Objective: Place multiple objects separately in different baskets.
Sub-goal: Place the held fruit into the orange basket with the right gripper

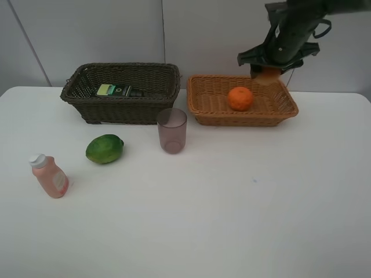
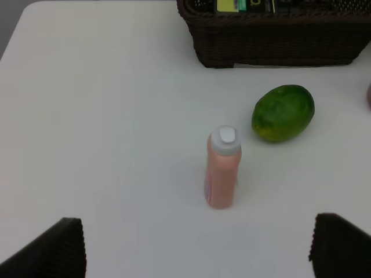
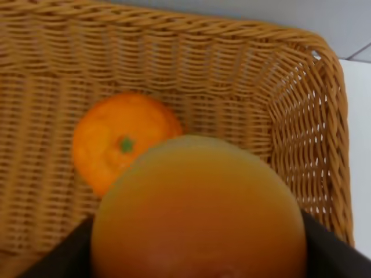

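My right gripper [image 1: 268, 72] hangs over the far right corner of the light tan basket [image 1: 243, 119], shut on the red-yellow apple-like fruit [image 3: 200, 211]. The orange tangerine [image 1: 240, 98] lies inside that basket [image 3: 290, 116], to the left of the held fruit. In the dark brown basket [image 1: 122, 68] rests the dark flat bottle with a green label [image 1: 116, 90]. On the table stand the mauve cup [image 1: 172, 130], the green lime-like fruit [image 1: 105, 149] and the pink white-capped bottle [image 1: 50, 176]. My left gripper [image 2: 197, 246] is open above the table, short of the pink bottle [image 2: 222, 168] and the lime [image 2: 283, 113].
The two baskets sit side by side at the back of the white table [image 1: 232, 202], close to the grey wall. The cup stands in front of the gap between them. The left arm does not show in the exterior high view.
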Action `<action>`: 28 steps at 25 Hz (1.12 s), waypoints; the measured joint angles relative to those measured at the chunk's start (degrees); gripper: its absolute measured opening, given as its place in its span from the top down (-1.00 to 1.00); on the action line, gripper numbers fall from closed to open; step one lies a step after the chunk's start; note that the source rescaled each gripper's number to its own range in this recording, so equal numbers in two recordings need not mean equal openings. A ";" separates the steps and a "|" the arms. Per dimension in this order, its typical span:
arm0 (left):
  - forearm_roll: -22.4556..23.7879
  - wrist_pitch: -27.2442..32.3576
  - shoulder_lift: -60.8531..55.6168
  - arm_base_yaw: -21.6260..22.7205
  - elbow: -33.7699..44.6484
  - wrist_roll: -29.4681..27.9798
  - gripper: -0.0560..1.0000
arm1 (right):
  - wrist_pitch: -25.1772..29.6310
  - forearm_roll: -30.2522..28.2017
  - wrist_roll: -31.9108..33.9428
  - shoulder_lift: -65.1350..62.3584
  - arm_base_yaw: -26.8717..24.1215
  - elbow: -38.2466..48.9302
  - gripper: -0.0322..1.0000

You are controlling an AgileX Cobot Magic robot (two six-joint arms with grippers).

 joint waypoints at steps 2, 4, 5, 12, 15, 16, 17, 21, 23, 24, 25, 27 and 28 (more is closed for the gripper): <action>0.00 0.00 0.00 0.00 0.00 0.00 -1.00 | -1.58 -0.07 1.07 2.21 -0.74 0.00 0.94; 0.00 0.00 0.00 0.00 0.00 0.00 -1.00 | -2.63 -0.07 1.59 4.13 -1.28 0.00 0.94; 0.00 0.00 0.00 0.00 0.00 0.00 -1.00 | -2.93 -0.07 1.64 5.12 -1.36 0.00 0.94; 0.00 0.00 0.00 0.00 0.00 0.00 -1.00 | -4.58 -0.07 1.76 8.38 -2.50 0.00 0.94; 0.00 0.00 0.00 0.00 0.00 0.00 -1.00 | -4.98 -0.45 1.76 8.38 -2.68 0.00 0.94; 0.00 0.00 0.00 0.00 0.00 0.00 -1.00 | -5.00 -0.56 1.76 8.38 -2.74 0.00 0.94; 0.00 0.00 0.00 0.00 0.00 0.00 -1.00 | -5.00 -0.62 1.76 8.38 -2.75 0.00 0.91; 0.00 0.00 0.00 0.00 0.00 0.00 -1.00 | -5.00 -0.74 1.76 8.38 -2.75 0.00 -0.29; 0.00 0.00 0.00 0.00 0.00 0.00 -1.00 | -4.94 -0.80 1.76 8.32 -2.75 0.00 -0.73; 0.00 0.00 0.00 0.00 0.00 0.00 -1.00 | -4.88 -0.91 1.76 8.32 -2.75 0.00 -0.82; 0.00 0.00 0.00 0.00 0.00 0.00 -1.00 | -4.59 -0.93 1.76 8.10 -2.75 0.00 -0.87; 0.00 0.00 0.00 0.00 0.00 0.00 -1.00 | -3.79 -0.93 1.76 7.32 -2.75 0.00 -0.93; 0.00 0.00 0.00 0.00 0.00 0.00 -1.00 | -3.23 -0.99 1.76 6.71 -2.68 0.00 -0.93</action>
